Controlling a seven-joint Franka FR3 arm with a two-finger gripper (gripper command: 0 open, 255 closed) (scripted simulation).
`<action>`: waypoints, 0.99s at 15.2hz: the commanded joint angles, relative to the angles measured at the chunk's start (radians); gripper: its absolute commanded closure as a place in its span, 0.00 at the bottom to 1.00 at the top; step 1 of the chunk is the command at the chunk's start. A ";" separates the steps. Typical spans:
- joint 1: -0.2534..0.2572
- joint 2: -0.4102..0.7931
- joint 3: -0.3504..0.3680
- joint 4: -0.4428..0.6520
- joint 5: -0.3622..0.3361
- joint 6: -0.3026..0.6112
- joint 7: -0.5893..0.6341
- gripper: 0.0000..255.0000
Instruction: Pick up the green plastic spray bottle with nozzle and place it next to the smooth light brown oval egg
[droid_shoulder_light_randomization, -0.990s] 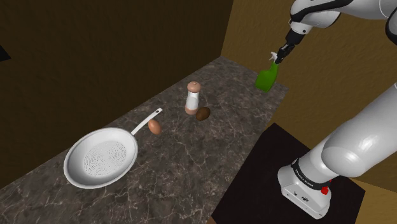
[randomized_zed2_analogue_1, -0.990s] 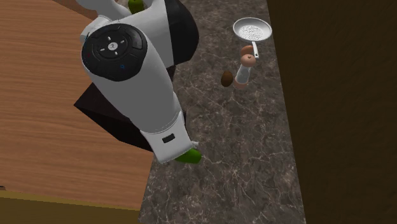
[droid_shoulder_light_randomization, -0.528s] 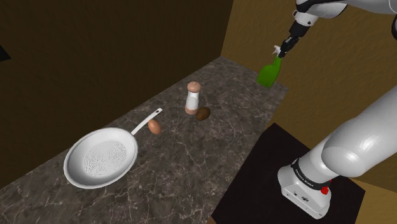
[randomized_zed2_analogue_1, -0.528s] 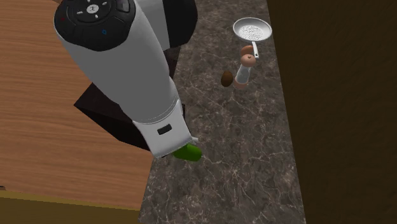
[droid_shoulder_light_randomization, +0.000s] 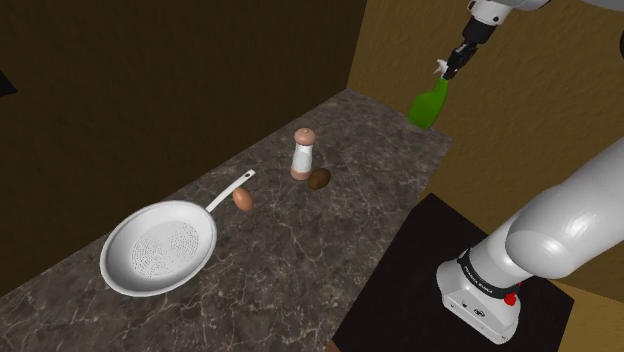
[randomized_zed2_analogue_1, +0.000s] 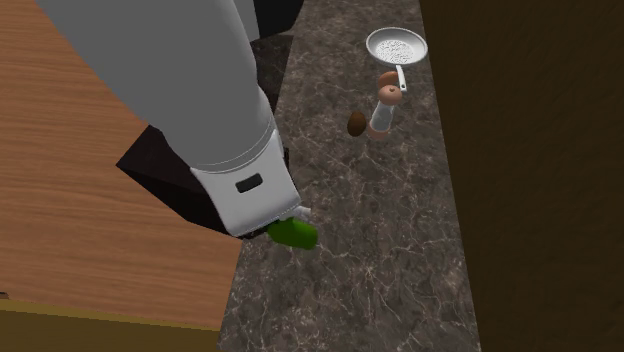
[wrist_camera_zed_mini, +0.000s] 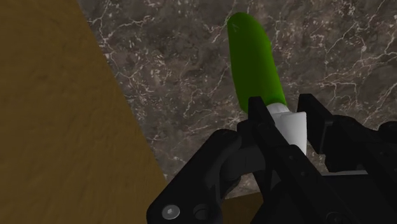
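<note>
My end effector (droid_shoulder_light_randomization: 452, 69) is clamped on the white nozzle of the green spray bottle (droid_shoulder_light_randomization: 428, 105), and in the wrist view I see both black fingers (wrist_camera_zed_mini: 261, 113) pressing this nozzle from two sides. The bottle hangs below my end effector, a little slanted, with its green body (wrist_camera_zed_mini: 254, 57) pointing down toward the dark marbled desk (droid_shoulder_light_randomization: 300, 262). In the shoulder view it is above the far corner of the desk, in front of the ochre wall, and it does not touch the surface. The light brown egg (droid_shoulder_light_randomization: 243, 198) lies on the desk well apart from the bottle; from the egg, the bottle is at about 2 o'clock. A white perforated pan (droid_shoulder_light_randomization: 160, 246) lies at the egg's 8 o'clock, and its handle passes just beside the egg. A shaker (droid_shoulder_light_randomization: 304, 154) with a brown top stands upright at the egg's 2 o'clock, between egg and bottle, and a darker brown oval thing (droid_shoulder_light_randomization: 319, 179) lies just beside the shaker at its 5 o'clock. In the second exterior view the green bottle (randomized_zed2_analogue_1: 293, 232) shows under my white arm, near the edge of the desk.
</note>
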 joint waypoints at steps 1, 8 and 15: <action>0.000 0.000 0.000 0.030 -0.001 -0.030 0.002 1.00; -0.001 0.006 -0.002 0.129 0.001 -0.125 0.007 1.00; -0.006 0.027 -0.006 0.244 0.013 -0.224 0.005 1.00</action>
